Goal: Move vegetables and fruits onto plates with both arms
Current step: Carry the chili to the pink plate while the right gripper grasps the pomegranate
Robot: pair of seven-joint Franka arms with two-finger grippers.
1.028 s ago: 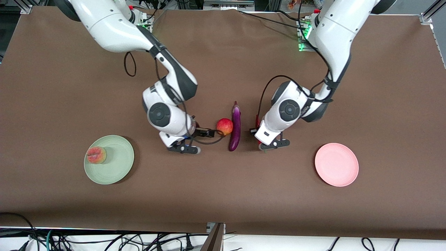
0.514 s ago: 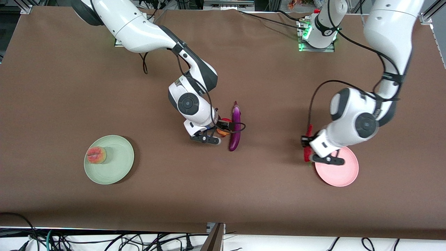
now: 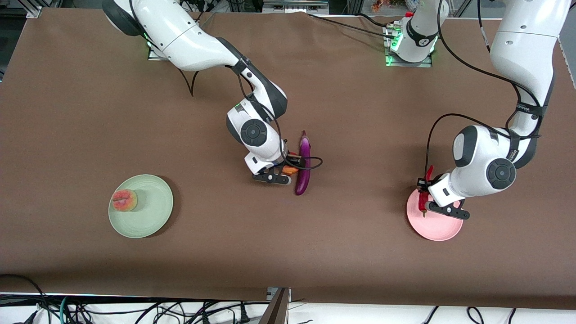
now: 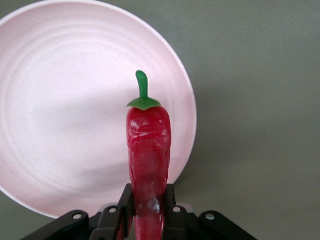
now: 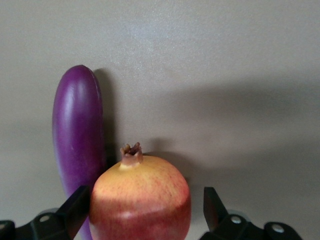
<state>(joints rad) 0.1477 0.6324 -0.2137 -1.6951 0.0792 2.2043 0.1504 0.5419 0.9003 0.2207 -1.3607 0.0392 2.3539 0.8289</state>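
Observation:
My left gripper (image 3: pixel 423 197) is shut on the red chili pepper (image 3: pixel 423 201), which hangs over the rim of the pink plate (image 3: pixel 438 223) on the side toward the right arm's end. In the left wrist view the chili (image 4: pixel 148 145) points stem-first across the plate (image 4: pixel 65 125) from the gripper (image 4: pixel 149 210). My right gripper (image 3: pixel 287 168) is open and low around the pomegranate-like fruit (image 3: pixel 290 170); its fingers (image 5: pixel 76 210) stand either side of the fruit (image 5: pixel 142 200). The purple eggplant (image 3: pixel 305 162) lies right beside that fruit (image 5: pixel 77 135). The peach (image 3: pixel 124 200) sits on the green plate (image 3: pixel 155 216).
Brown table cloth (image 3: pixel 342 252) covers the whole table. A cable loop (image 3: pixel 312 165) from the right wrist hangs over the eggplant. Cables and a rail run along the table edge nearest the camera.
The left arm has carried the chili from beside the eggplant to over the pink plate. The right gripper has moved in toward the eggplant and now straddles the red fruit.

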